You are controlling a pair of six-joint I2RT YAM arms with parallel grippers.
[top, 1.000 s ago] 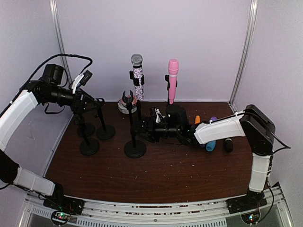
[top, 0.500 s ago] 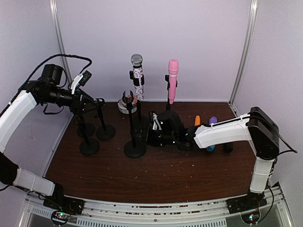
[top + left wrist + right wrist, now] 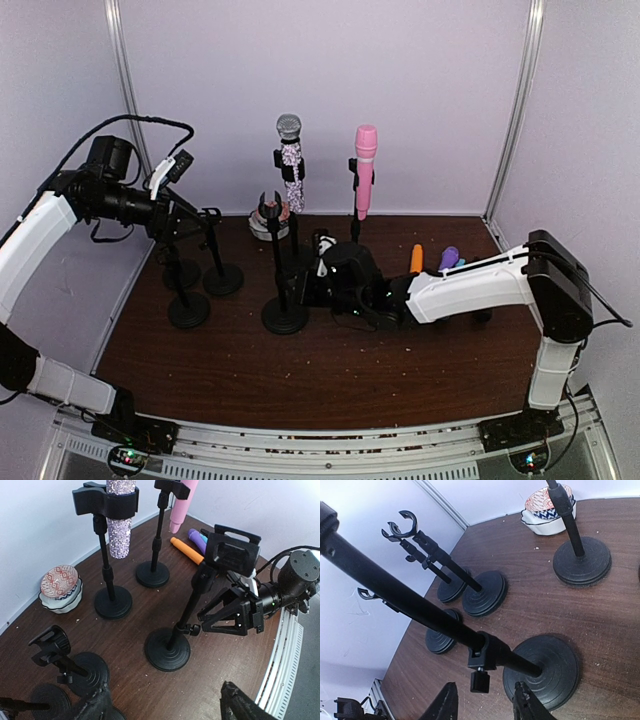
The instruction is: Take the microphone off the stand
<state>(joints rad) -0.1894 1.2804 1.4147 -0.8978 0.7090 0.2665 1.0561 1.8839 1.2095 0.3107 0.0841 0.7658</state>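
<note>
White walls (image 3: 420,90) and a brown table (image 3: 330,380) are noted. Right arm (image 3: 480,280) is stretched low across the table from the right toward the centre stand (image 3: 285,316), whose clip is seen empty. Left arm (image 3: 35,240) is raised left of the centre stand, above further empty stands (image 3: 188,308). Behind the centre stand, two rear stands (image 3: 112,602) are placed. A glitter mic (image 3: 290,165) and, to its right, a pink mic (image 3: 365,170) are each held upright in a clip.

Right gripper (image 3: 220,617) is found with jaws spread and nothing between them, just right of the centre stand's pole and near its lower joint. No contact is observed. Left gripper (image 3: 165,707) is likewise spread wide and empty, well left of the centre stand.

A patterned bowl (image 3: 60,585) is set behind the centre stand, beside the glitter mic's base. An orange mic (image 3: 416,258) and a purple mic (image 3: 447,258) are laid flat right of the centre stand, behind the right arm.
</note>
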